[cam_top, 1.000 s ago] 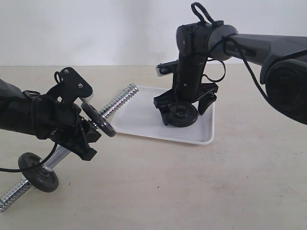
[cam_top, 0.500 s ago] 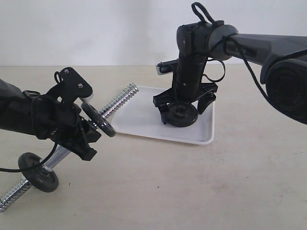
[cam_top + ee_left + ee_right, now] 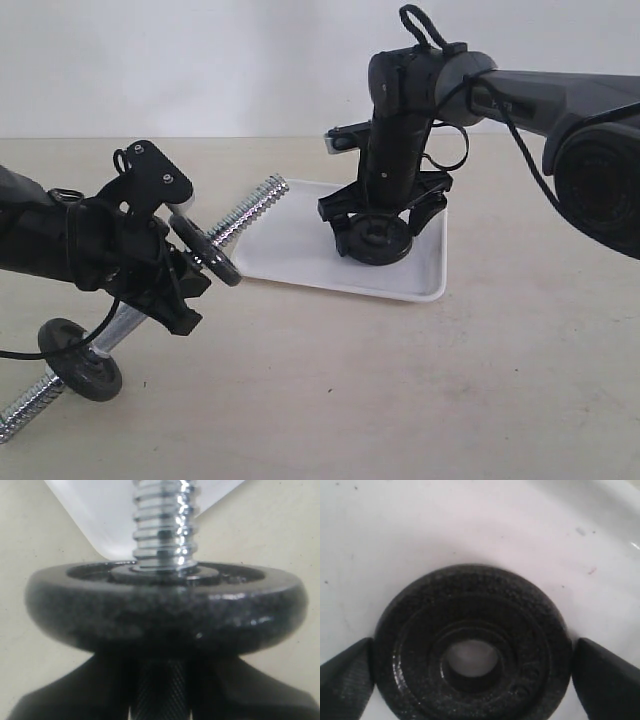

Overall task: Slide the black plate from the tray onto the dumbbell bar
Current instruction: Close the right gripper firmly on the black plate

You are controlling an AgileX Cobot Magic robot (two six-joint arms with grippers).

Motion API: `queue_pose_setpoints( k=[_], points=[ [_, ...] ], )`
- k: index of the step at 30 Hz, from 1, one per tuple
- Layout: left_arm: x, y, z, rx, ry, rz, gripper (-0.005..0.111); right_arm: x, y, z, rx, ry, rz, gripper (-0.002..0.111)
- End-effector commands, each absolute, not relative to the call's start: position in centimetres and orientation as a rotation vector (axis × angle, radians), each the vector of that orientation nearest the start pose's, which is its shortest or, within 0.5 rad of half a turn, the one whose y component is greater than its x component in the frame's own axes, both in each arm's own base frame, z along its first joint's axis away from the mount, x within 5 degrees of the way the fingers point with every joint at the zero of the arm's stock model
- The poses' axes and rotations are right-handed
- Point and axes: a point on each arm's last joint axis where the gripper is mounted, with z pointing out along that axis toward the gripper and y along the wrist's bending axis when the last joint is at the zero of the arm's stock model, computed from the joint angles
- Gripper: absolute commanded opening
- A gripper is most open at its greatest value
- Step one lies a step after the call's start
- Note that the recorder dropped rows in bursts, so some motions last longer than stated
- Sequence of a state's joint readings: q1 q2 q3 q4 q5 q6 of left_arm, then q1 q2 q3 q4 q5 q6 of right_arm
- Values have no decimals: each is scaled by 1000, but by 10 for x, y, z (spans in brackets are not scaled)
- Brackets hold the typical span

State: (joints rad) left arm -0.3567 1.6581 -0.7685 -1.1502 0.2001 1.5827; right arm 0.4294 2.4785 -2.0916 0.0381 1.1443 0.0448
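On the tray [image 3: 290, 250], right of centre in the exterior view, the plate [image 3: 375, 238] lies between the right gripper's [image 3: 380, 222] wide-set fingers [image 3: 346, 676], which sit at its rim. Whether they pinch it I cannot tell. At lower left, the left gripper [image 3: 180, 285] clamps the bar [image 3: 250, 208], which carries two discs [image 3: 205, 250].

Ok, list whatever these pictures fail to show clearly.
- Exterior view: right gripper covers part of the black plate.
- Exterior view: left gripper hides the dumbbell bar's middle; the frame edge cuts its lower end.
- Left wrist view: a blurred mounted plate blocks the bar's handle.
- Right wrist view: fingers cut off by edges.
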Motion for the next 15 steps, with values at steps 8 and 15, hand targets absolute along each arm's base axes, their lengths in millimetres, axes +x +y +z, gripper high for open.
queue_pose_setpoints(
  k=[8,15],
  points=[
    [290,-125,190,944,2161,-183,4,449,217,94,-510,3076,199,16],
    [289,-125,190,947,2161,-188,4,445,215,94,-572,3111,184,0]
  ],
)
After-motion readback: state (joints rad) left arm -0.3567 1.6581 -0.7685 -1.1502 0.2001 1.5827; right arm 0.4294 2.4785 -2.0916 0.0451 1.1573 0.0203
